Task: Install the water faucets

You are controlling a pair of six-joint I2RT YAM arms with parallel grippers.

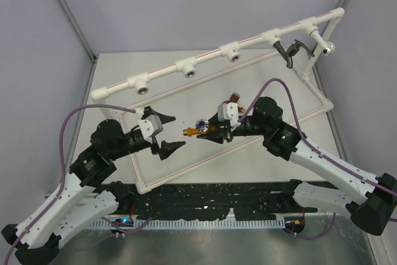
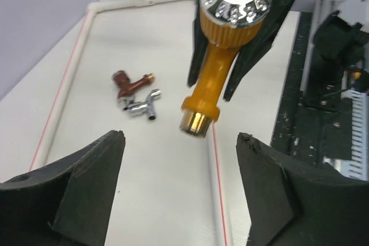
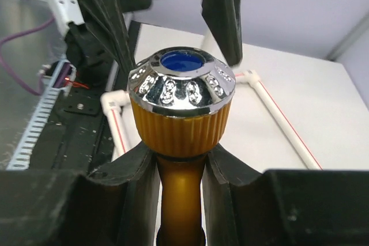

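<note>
My right gripper (image 1: 208, 133) is shut on the neck of the orange water faucet (image 1: 200, 130), just under its chrome, blue-capped knob (image 3: 181, 82). It holds the faucet above the table with the brass end (image 2: 196, 120) towards my left gripper (image 1: 178, 131). That gripper is open and holds nothing; its fingers (image 2: 92, 182) stand a little short of the brass end. A red-brown faucet (image 2: 128, 83) and a silver faucet (image 2: 144, 106) lie side by side on the table. A dark grey faucet (image 1: 290, 51) hangs from a socket of the white pipe frame (image 1: 186, 66).
The frame's raised top pipe carries several T-shaped sockets (image 1: 141, 85) across the back. Its low pipes with red stripes (image 2: 216, 188) lie on the table below both grippers. A black rail (image 1: 217, 197) runs along the near edge.
</note>
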